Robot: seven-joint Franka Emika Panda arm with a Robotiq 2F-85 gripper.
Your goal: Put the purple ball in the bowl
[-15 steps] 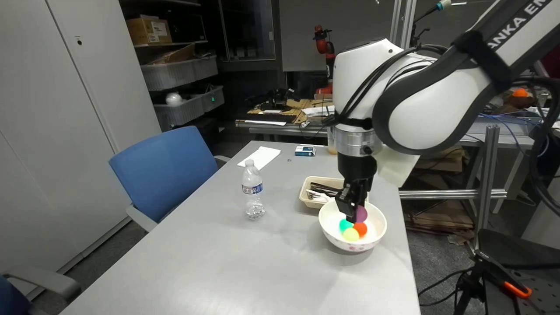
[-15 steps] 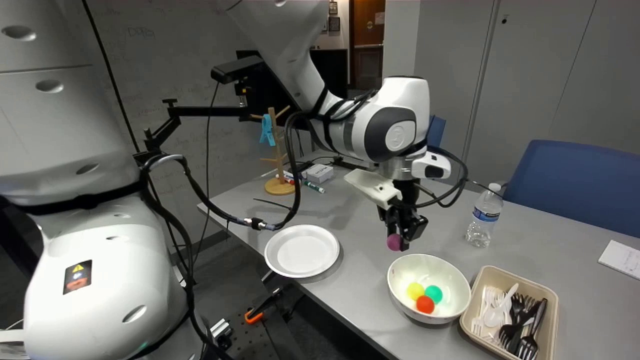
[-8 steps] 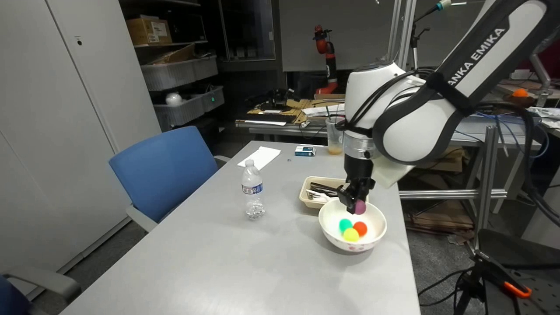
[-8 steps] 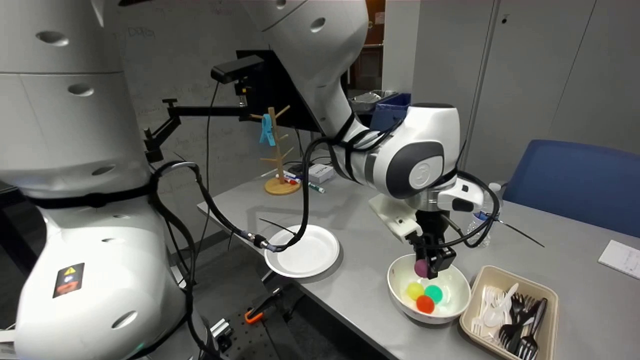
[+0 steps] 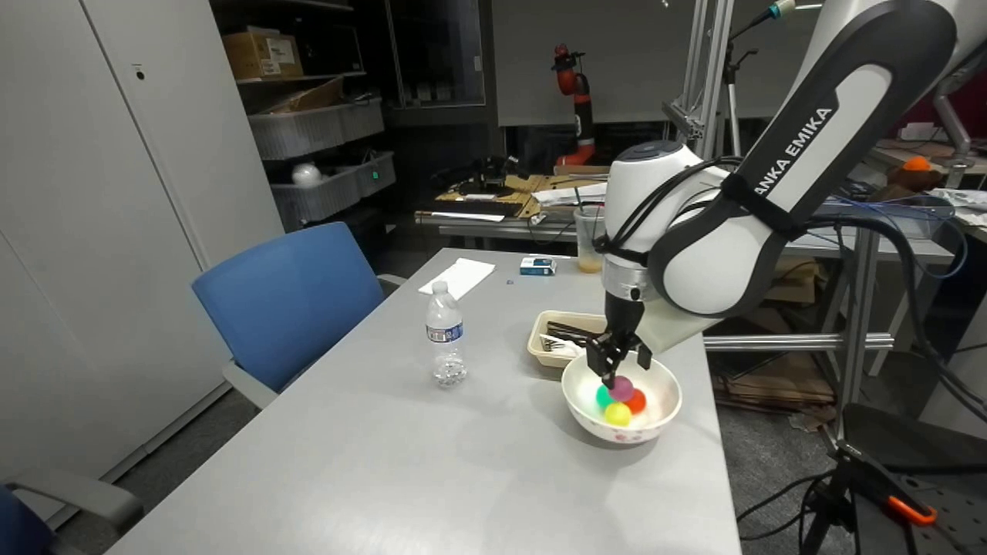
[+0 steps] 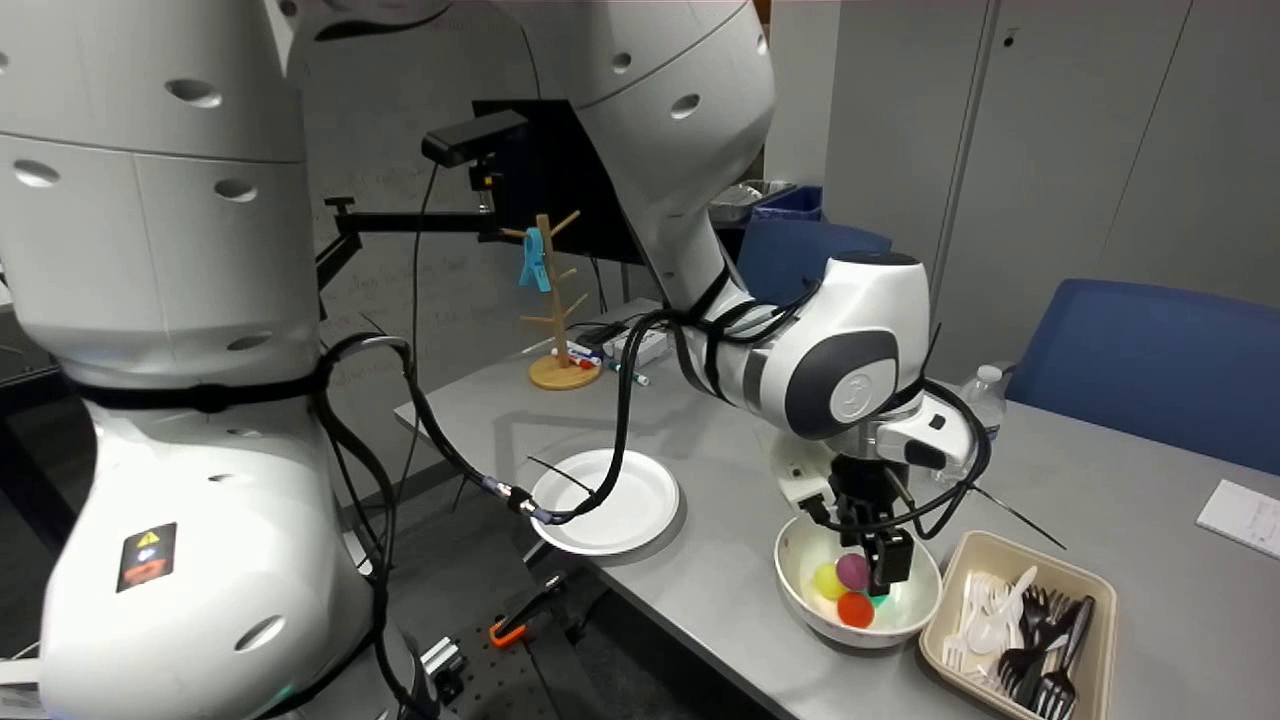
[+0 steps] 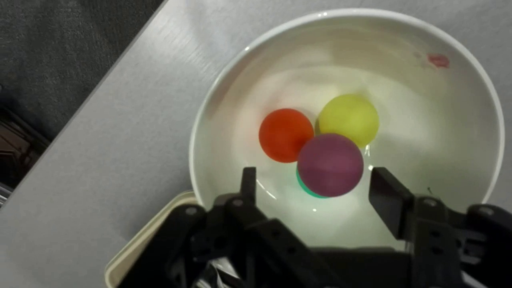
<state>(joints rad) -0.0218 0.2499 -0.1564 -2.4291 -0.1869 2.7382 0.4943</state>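
Note:
The purple ball (image 7: 330, 165) is inside the white bowl (image 7: 432, 124), lying against the other balls and partly over the green ball (image 7: 307, 189). An orange-red ball (image 7: 285, 135) and a yellow ball (image 7: 349, 120) sit beside it. My gripper (image 7: 314, 170) is open above the bowl, with a visible gap between the ball and each finger in the wrist view. In an exterior view the purple ball (image 5: 621, 388) shows just below my gripper (image 5: 627, 367). In an exterior view the purple ball (image 6: 852, 571) appears beside a dark finger (image 6: 888, 570), which partly hides the green ball.
A beige tray (image 6: 1098, 610) of plastic cutlery stands close beside the bowl. On the table there are also a water bottle (image 5: 446, 339), a white plate (image 6: 605, 505) and a wooden stand (image 6: 563, 374). One table edge (image 7: 108, 78) runs near the bowl.
My gripper has come down over the bowl with the purple ball, then its jaws have opened and let the ball go. The ball now sits lower, among the other balls.

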